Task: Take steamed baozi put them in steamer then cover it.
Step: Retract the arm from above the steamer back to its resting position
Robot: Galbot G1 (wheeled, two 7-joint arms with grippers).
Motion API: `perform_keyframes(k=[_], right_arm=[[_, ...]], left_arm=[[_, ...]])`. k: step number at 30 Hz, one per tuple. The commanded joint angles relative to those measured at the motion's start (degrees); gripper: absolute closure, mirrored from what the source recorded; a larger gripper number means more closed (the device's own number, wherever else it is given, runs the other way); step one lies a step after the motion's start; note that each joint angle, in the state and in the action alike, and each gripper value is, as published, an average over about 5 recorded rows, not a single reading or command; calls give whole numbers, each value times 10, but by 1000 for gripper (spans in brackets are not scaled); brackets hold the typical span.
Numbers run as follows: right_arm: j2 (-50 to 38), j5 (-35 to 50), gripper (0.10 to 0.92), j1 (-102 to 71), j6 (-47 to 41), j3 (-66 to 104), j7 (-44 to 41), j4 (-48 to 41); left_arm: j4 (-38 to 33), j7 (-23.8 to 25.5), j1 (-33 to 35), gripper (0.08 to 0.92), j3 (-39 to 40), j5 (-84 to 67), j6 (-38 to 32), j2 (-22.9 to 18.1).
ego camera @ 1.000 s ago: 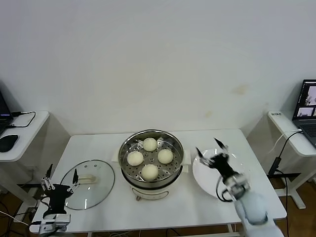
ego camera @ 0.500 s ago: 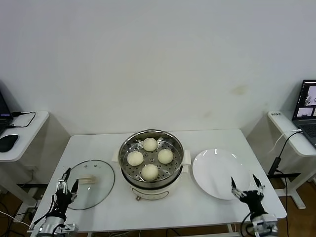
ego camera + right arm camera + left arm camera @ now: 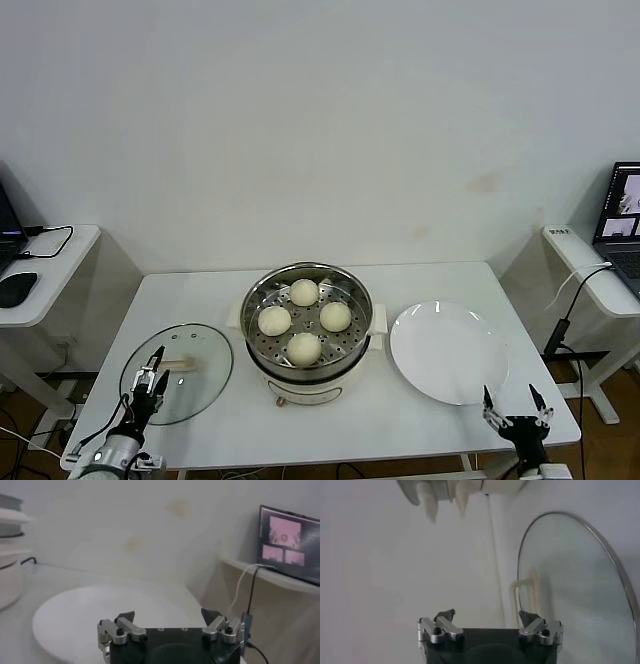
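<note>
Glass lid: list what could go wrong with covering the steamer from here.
1. The glass lid lies flat on the table; the left gripper is above it, beside the handle but not holding it, so a loose grab could slip.
2. The steamer is tall; a low carry may hit its rim.
3. The baozi may bulge above the tray; I cannot tell.

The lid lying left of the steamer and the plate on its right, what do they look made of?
The lid looks like clear glass with a metal rim: the table shows through it. The plate looks like glossy white ceramic, though it could be plastic.
</note>
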Motion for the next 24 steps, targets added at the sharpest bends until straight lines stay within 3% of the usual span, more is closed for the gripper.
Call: perform_keyframes(k=[1, 24], right_arm=[[17, -22, 203, -18, 4, 6, 1, 4], [18, -37, 203, -21, 7, -1, 0, -7]], left_arm=[[47, 11, -70, 177, 29, 13, -1, 12], [117, 23, -132, 202, 59, -42, -14, 9]])
